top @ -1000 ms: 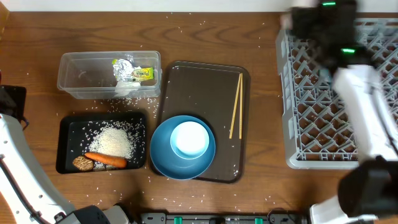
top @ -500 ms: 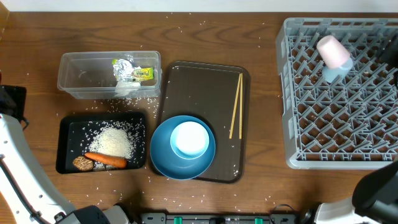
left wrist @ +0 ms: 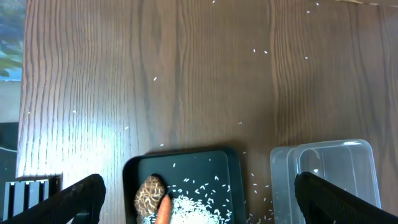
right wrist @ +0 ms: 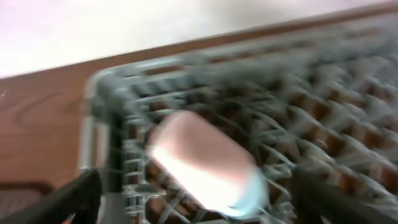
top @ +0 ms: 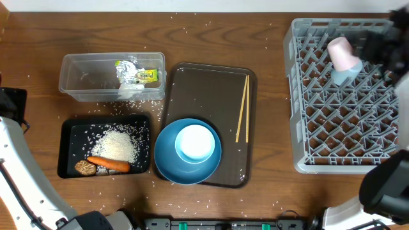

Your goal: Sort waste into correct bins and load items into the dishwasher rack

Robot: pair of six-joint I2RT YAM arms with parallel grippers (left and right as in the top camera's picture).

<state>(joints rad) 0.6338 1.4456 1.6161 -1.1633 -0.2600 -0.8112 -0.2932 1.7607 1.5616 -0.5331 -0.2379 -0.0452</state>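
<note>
**A:** Right hand state?

**B:** The right hand (right wrist: 199, 205) was released, with its fingers spread wide in the wrist view and gripping nothing. In the overhead view it was a dark blur over the large light-grey plastic lattice rack (top: 319, 128), just to the right of the cups.

**A:** Where were the cups?

**B:** The small white-pinkish cup (top: 344, 53) lay on its side among the pegs near one of the rack's corners. The small light-blue cup (top: 342, 75) sat against it. The wrist view was too blurred to give more than that.

**A:** Left side?

**B:** The left hand (left wrist: 205, 205) was also released and empty. It hung over the wooden surface (top: 223, 38) above the two bins.

**A:** Waste?

**B:** The crumpled white-silver wrapper (top: 135, 73) was in the clear rectangular plastic tub (top: 70, 89). The shallow black rectangular tray (top: 67, 150) held the loose white rice pile (top: 118, 145). It also held the orange carrot (top: 108, 164), with the small brown food lump (top: 85, 168) touching the carrot's end. Stray grains were scattered on the surface around both bins.

**A:** Remaining dishes?

**B:** They were on the brown serving tray (top: 204, 89). The large round blue plate (top: 166, 163) overhung the tray's near-left corner, and the white bowl (top: 195, 142) sat upright on the plate. The pair of thin wooden chopsticks (top: 243, 108) lay along the tray's right edge, apart from the plate.
</note>
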